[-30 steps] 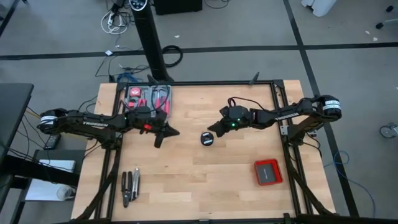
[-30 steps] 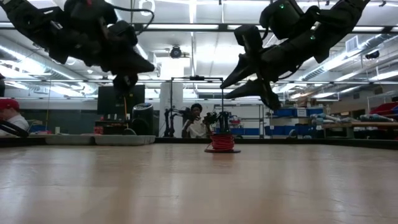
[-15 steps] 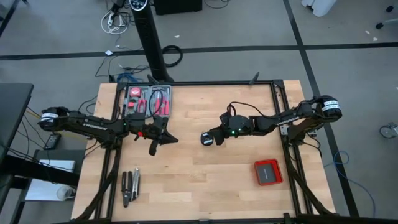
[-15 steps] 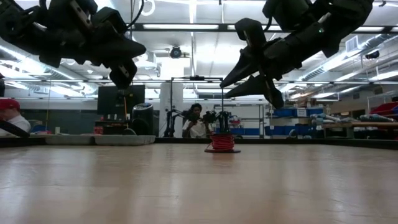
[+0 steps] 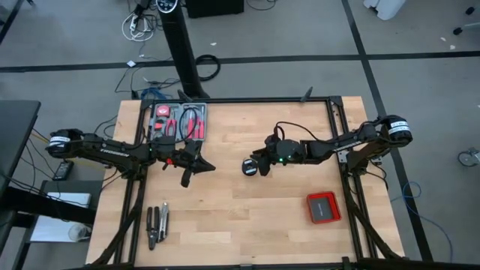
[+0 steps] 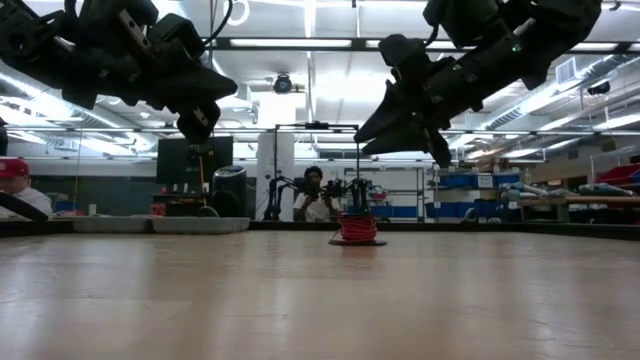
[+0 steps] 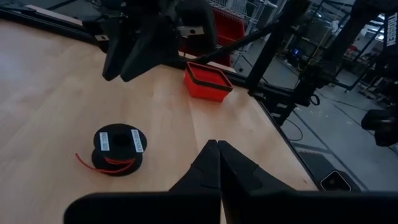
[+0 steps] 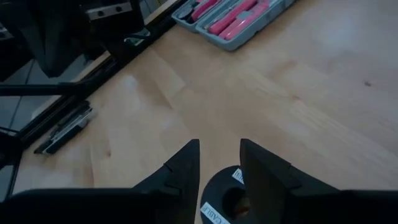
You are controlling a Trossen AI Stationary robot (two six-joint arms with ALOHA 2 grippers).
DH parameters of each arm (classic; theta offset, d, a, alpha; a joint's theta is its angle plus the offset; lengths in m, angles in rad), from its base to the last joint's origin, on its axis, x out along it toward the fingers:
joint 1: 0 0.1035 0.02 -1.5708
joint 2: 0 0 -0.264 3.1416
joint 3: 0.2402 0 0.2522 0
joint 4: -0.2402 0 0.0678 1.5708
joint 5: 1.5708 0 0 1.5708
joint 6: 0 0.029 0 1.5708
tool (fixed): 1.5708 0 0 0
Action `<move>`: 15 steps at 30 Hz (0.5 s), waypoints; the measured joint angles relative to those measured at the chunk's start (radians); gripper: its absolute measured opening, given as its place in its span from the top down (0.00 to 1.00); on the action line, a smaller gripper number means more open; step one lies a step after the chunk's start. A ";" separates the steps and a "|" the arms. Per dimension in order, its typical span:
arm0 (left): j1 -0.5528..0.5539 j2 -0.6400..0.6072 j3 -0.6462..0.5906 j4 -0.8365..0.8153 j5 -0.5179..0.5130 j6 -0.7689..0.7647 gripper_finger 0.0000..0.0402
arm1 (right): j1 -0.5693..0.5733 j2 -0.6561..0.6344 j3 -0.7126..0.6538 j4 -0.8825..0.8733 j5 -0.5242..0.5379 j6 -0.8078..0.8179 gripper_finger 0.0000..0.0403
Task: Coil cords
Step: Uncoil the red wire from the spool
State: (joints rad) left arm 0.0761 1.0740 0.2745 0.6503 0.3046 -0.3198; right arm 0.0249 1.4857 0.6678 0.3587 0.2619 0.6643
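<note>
Jaws on the right gripper (image 8: 219, 163) are spread, hovering right over the spool of red wire (image 7: 118, 149) mid-bench (image 5: 225, 217). Left gripper (image 7: 218, 163) is pinched shut nearby. Off-centre descent could knock the spool and unravel that loose tail, I reckon.

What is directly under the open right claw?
Under the right claw stands the black spool wound with red wire, on the bare table. The claw hangs above without touching it. In the high view, part of the spool is covered.

Right pincer (image 5: 257, 166) hovers above the spool of red wire (image 5: 249, 167).
</note>
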 joint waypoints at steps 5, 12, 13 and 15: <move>0.000 0.000 0.000 0.000 0.000 -0.005 1.00 | -0.008 0.000 0.000 0.005 0.000 -0.004 0.72; 0.000 0.000 0.000 0.000 0.000 -0.001 1.00 | -0.008 0.000 0.000 0.005 -0.008 -0.013 0.72; 0.000 0.000 0.000 0.000 0.000 -0.001 1.00 | -0.008 0.000 0.000 0.005 -0.022 -0.013 0.72; 0.000 0.000 0.000 -0.005 0.000 -0.017 1.00 | -0.008 0.000 0.000 0.003 -0.055 0.010 0.72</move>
State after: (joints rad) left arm 0.0761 1.0740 0.2745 0.6457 0.3046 -0.3365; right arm 0.0166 1.4857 0.6678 0.3612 0.2064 0.6744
